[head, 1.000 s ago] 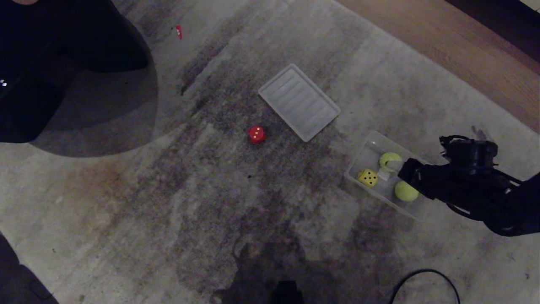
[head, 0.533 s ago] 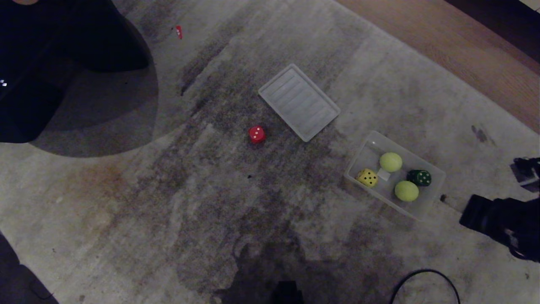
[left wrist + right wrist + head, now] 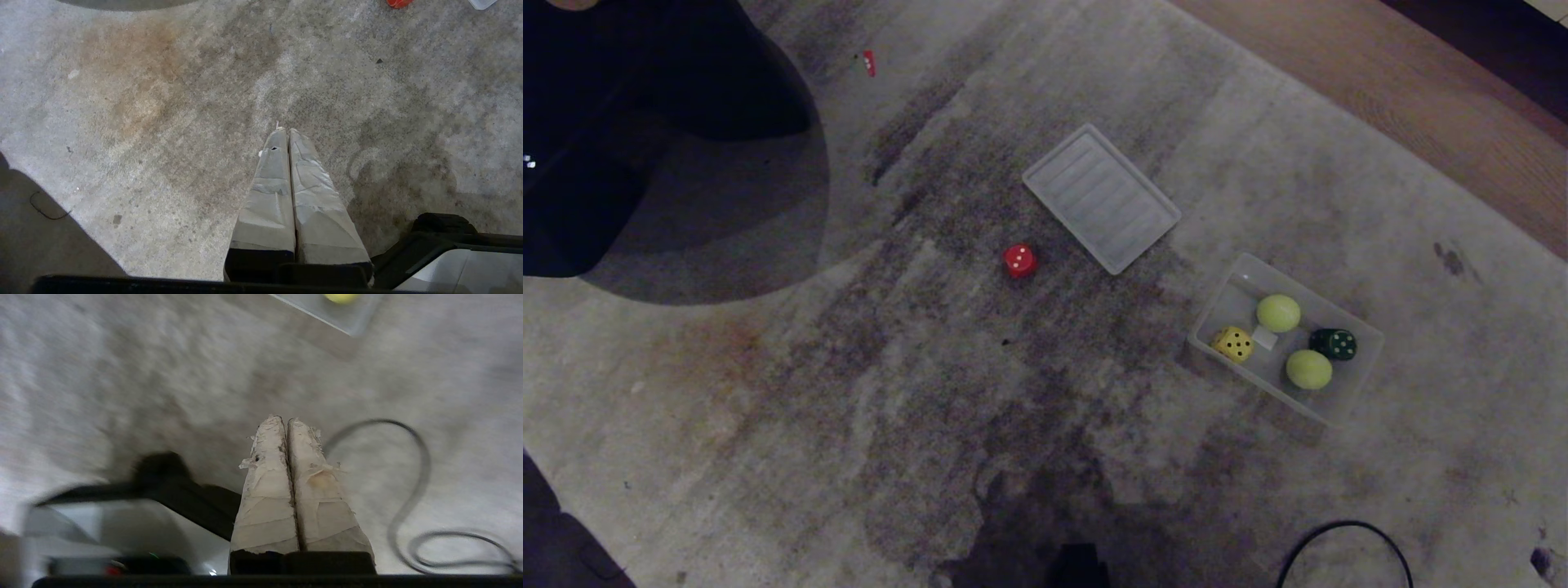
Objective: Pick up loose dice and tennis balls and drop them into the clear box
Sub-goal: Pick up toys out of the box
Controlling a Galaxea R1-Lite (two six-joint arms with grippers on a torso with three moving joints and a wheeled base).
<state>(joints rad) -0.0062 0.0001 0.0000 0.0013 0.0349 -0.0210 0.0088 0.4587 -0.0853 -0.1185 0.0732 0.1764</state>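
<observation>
The pale grey, stain-mottled carpet [image 3: 849, 392] fills nearly all I see, with a strip of brown wooden floor [image 3: 1421, 90] running along its far right edge. A large dark shape [image 3: 629, 122] sits on the carpet at far left; I cannot tell what it is.

Near the middle lies the flat ribbed translucent plastic lid [image 3: 1101, 197], set at an angle. Well to its right and nearer me rests the shallow clear plastic box with rounded corners [image 3: 1357, 384]. Inside it are two yellow-green fuzzy tennis balls [image 3: 1278, 313] — one toward the far side, the other [image 3: 1309, 369] nearer me — with a yellow die with black pips [image 3: 1233, 344] at the box's left end and a dark green die with pale pips [image 3: 1333, 344] at its right end, between the two balls. A small white scrap lies on the box floor between the yellow die and the farther ball.

The red die with white pips [image 3: 1019, 260] lies loose on the carpet, just beside the lid's near-left edge and well apart from the box.

A thin black cable [image 3: 412, 477] loops over the carpet near me on the right.

My left hand [image 3: 287, 131] hangs over bare carpet, its taped fingers pressed together and holding nothing. My right hand [image 3: 284, 419] — also pressed together and empty — hangs over the carpet near the cable, well short of the box.
</observation>
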